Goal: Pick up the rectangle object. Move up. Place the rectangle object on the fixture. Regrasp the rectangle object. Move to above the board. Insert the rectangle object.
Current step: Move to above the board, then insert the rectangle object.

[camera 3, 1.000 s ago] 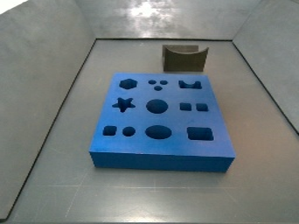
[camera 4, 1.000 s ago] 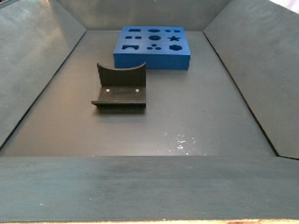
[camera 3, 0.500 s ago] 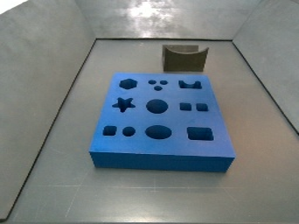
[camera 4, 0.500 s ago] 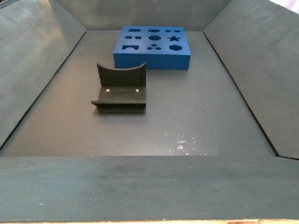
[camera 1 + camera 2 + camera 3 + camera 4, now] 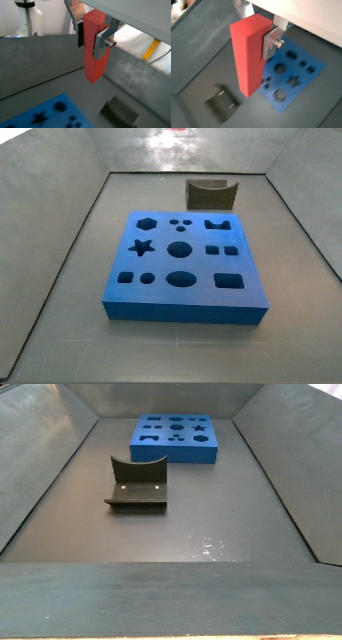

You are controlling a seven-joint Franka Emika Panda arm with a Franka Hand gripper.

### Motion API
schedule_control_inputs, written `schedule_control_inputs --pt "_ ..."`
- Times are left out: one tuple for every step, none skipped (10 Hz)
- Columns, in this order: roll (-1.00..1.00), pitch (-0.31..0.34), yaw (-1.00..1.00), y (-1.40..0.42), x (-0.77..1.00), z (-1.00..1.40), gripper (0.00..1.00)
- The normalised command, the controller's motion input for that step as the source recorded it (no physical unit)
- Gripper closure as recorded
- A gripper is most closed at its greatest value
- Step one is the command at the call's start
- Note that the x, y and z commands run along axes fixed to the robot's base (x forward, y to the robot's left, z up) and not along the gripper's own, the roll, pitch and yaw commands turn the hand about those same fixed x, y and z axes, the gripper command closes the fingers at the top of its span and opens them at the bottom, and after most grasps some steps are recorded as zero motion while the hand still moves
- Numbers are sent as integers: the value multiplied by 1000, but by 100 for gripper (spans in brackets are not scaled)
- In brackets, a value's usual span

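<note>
My gripper [image 5: 92, 36] [image 5: 259, 37] shows only in the wrist views, shut on the rectangle object [image 5: 95, 50] [image 5: 249, 55], a long red-orange bar hanging down between the silver fingers [image 5: 103, 41]. It hangs high above the floor. Far below lie the blue board [image 5: 47, 114] [image 5: 298, 75] with its dark cut-outs and the dark fixture [image 5: 120, 110] [image 5: 223, 101]. Both side views show the board [image 5: 185, 268] [image 5: 178, 438] and the fixture [image 5: 211, 194] [image 5: 136, 484] on the floor, with no arm in sight and only the bar's tip showing at the top edge of one.
Grey sloping walls [image 5: 60, 248] [image 5: 40, 474] enclose the bin floor on all sides. Outside the bin, a wrist view shows white equipment, a yellow strip and a dark cable beyond the wall.
</note>
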Motion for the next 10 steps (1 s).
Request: schedule_control_inputs --pt "-1000 -19 -119 -223 -145 -32 100" --pt "-1000 -24 -114 -60 -108 -11 100" --pt "-1000 -48 -103 0 -103 -11 100" --pt "-880 -64 -81 22 -95 -2 100" --pt "-658 -64 -55 32 -82 -3 100" --pt "-400 -53 -25 25 -63 -1 100" --pt "-253 -42 -16 21 -49 -1 100" --pt "-9 0 0 0 0 0 100" --pt "0 0 -17 -134 0 0 100" --pt "0 0 -197 -294 0 0 100"
